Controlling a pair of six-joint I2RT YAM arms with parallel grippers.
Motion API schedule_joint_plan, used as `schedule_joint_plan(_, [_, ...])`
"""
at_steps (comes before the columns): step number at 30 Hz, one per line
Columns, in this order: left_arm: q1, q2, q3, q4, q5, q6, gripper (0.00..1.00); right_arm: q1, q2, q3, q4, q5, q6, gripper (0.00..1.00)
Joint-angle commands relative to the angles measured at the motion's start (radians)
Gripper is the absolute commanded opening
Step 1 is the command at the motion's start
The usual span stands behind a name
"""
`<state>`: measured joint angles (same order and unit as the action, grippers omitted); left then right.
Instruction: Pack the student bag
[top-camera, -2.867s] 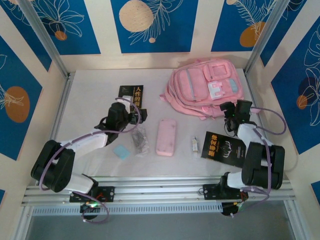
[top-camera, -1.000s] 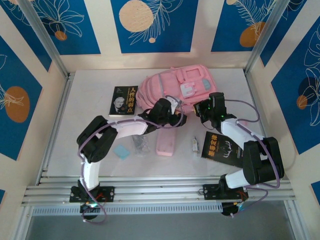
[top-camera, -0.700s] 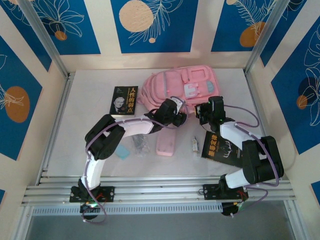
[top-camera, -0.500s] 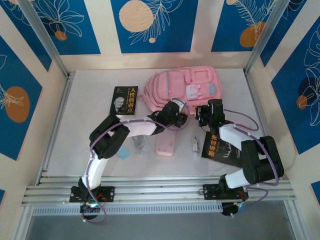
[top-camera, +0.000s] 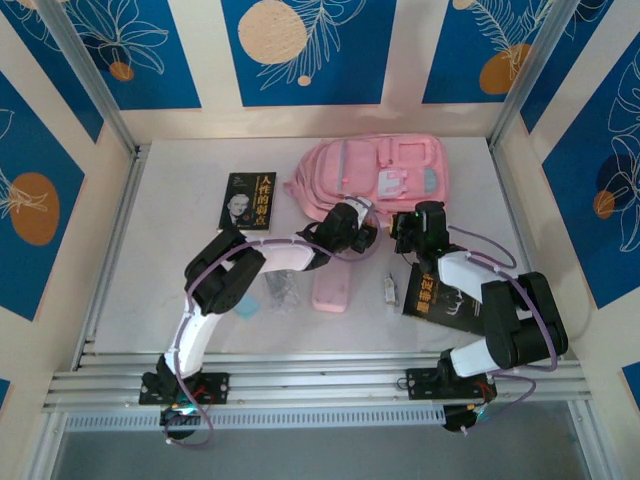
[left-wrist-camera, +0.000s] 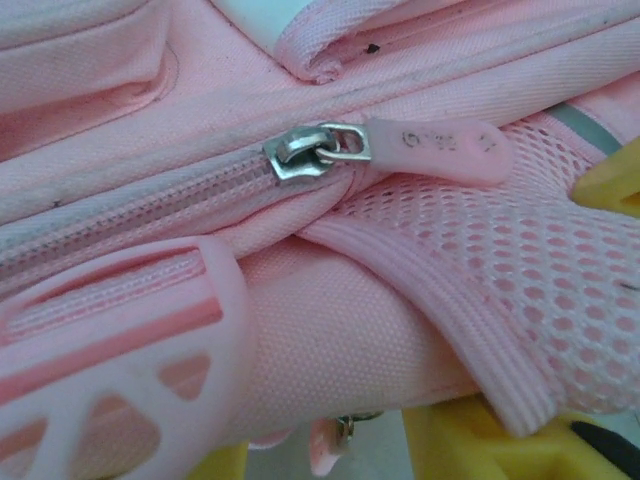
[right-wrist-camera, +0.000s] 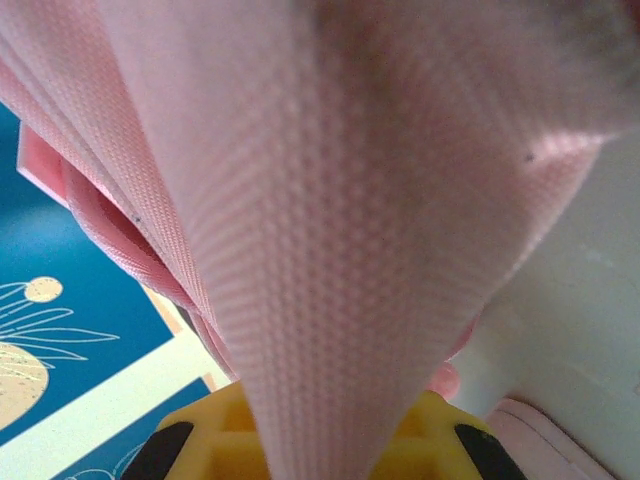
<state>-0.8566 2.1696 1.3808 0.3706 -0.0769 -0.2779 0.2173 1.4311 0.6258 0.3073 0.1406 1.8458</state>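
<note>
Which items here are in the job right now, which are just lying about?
In the job: student bag, clamped by the right gripper; left gripper at its zipper.
Lying about: portrait book, black book, pink pencil case, blue pad, small white item.

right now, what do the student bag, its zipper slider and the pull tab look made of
The student bag: woven pink fabric, matte, likely synthetic; fine weave grain shows, with an open mesh panel. Its zipper slider: metal, silvery, glinting. The pull tab: pink rubber or plastic, smooth, with moulded lettering; can't tell which.

black book (top-camera: 250, 201) left | pink pencil case (top-camera: 331, 288) centre | second black book (top-camera: 447, 300) right | blue pad (top-camera: 243, 303)
</note>
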Motion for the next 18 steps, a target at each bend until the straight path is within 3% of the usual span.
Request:
schedule_joint_plan(1, [0.01,0.043,0.018,0.158,0.079,-0.002,0.38,0.028,-0.057,-0.006,0.042,-0.161,0.046,0.0])
schedule_joint_plan(8, [0.039,0.034,0.011,0.183,0.098,-0.016,0.0,0.015,-0.088,-0.014,0.009,-0.144,0.035,0.0])
schedule_joint_plan(18, [0.074,-0.029,-0.018,0.121,0.326,-0.03,0.0,-0.054,-0.112,0.014,-0.087,-0.113,-0.093,0.0])
